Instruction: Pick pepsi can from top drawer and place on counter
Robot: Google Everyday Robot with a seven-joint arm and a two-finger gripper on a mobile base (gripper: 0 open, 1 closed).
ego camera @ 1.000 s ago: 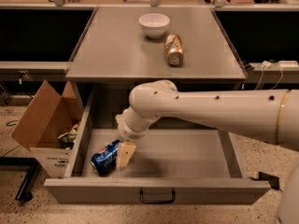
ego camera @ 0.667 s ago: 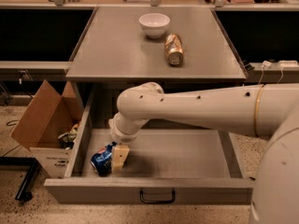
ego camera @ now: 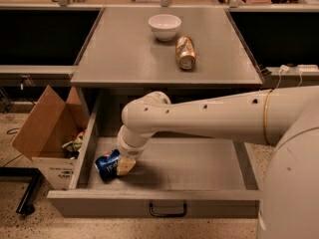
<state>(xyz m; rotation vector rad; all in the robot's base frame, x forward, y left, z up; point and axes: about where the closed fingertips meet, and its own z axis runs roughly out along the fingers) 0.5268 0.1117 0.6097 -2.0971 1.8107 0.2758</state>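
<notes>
- reaching into the top drawer (ego camera: 209,201), with the gripper (ego camera: 124,166) low at the drawer's front-left corner, touching or just beside the pepsi can (ego camera: 106,164); cannot tell how far open, or whether anything is held.
- pepsi can lying tilted on the drawer floor, near the drawer's left wall.
- advised: centre on the can body, close firmly, lift straight up past the drawer front.
- above the drawer: matte grey counter (ego camera: 124,54) bearing a white bowl (ego camera: 164,26) and a toppled gold-tan can (ego camera: 185,53); set down apart from both.
- left of the drawer: open cardboard box (ego camera: 45,128) on speckled floor.
</notes>
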